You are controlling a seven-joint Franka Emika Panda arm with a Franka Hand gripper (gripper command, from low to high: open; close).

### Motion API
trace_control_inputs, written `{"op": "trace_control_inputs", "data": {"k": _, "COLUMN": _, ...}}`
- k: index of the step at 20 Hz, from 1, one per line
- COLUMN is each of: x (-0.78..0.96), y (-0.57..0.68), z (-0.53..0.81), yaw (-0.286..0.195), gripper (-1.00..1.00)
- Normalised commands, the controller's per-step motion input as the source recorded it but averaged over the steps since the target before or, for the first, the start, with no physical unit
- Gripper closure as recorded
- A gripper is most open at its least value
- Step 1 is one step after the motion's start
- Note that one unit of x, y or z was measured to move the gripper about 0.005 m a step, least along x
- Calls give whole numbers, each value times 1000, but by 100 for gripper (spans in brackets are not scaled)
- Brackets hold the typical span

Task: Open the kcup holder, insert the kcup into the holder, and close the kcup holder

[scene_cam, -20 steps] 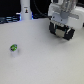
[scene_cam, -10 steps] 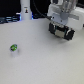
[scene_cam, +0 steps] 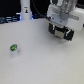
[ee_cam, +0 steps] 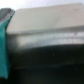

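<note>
1. Gripper (scene_cam: 62, 34) hangs at the upper part of the exterior view's right, below the white wrist housing of the arm (scene_cam: 64, 11); its dark fingers are blurred together there, so whether they are spread or pressed together cannot be told.
2. The wrist view is filled by a blurred pale grey band over a dark surface (ee_cam: 47, 62), with a teal strip at one edge. This may be the handle and front of the kcup holder seen from very close, but that is a guess; no holder can be made out in the exterior view.
3. The kcup (scene_cam: 14, 48) sits alone on the white table (scene_cam: 40, 67), towards the exterior view's left and well apart from the gripper.
4. A white bottle-like thing (scene_cam: 25, 10) stands at the far edge of the table.
5. Handling, as a judgement: the pod looks very light and thin-walled, likely to tip or skid if nudged and to dent if squeezed hard. A gentle pinch across its sides, just under the green top, seems the safest hold.
</note>
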Motion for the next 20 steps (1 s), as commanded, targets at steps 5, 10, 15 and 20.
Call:
{"op": "trace_control_inputs", "data": {"k": 5, "x": 906, "y": -306, "z": 227, "yaw": -94, "gripper": 100}}
{"op": "trace_control_inputs", "data": {"k": 10, "x": 897, "y": -313, "z": 248, "yaw": -94, "gripper": 100}}
{"op": "trace_control_inputs", "data": {"k": 15, "x": 312, "y": -270, "z": 53, "yaw": 1, "gripper": 100}}
{"op": "trace_control_inputs", "data": {"k": 20, "x": 453, "y": -594, "z": 28, "yaw": 86, "gripper": 100}}
